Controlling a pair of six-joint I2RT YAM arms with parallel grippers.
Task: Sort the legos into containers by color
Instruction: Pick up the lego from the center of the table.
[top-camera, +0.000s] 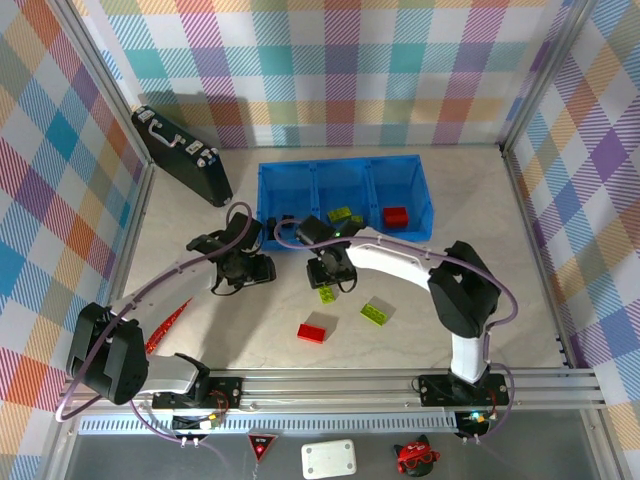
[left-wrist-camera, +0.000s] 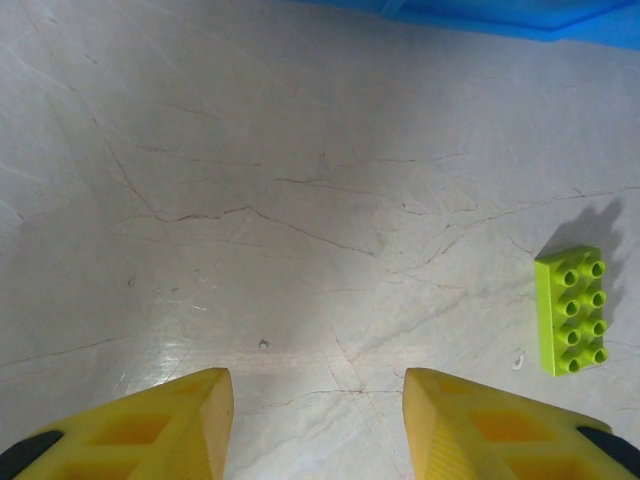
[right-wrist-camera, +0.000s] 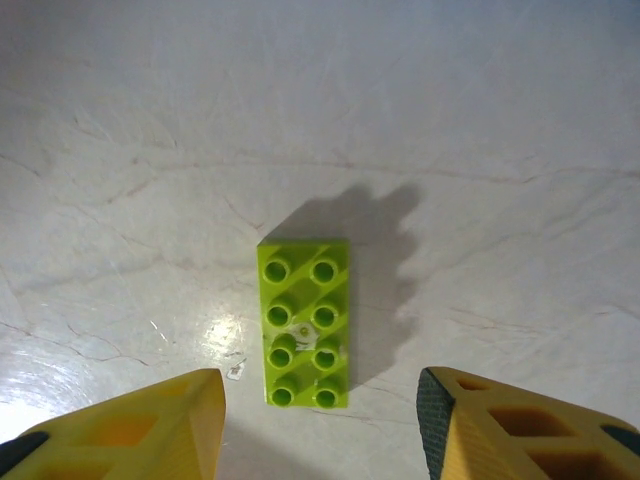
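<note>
Lego brick, lime green, flat and studs up near the surface's middle, lies under the gap of the right jaws, wide open and empty. Left jaws gape empty close by. Brick sits nearly centred, so closing is unlikely to shove it askew.

A black briefcase with silver latches lies at the far left of the pale marbled bench, against the checked wall; a small white box sits nearest the camera
</note>
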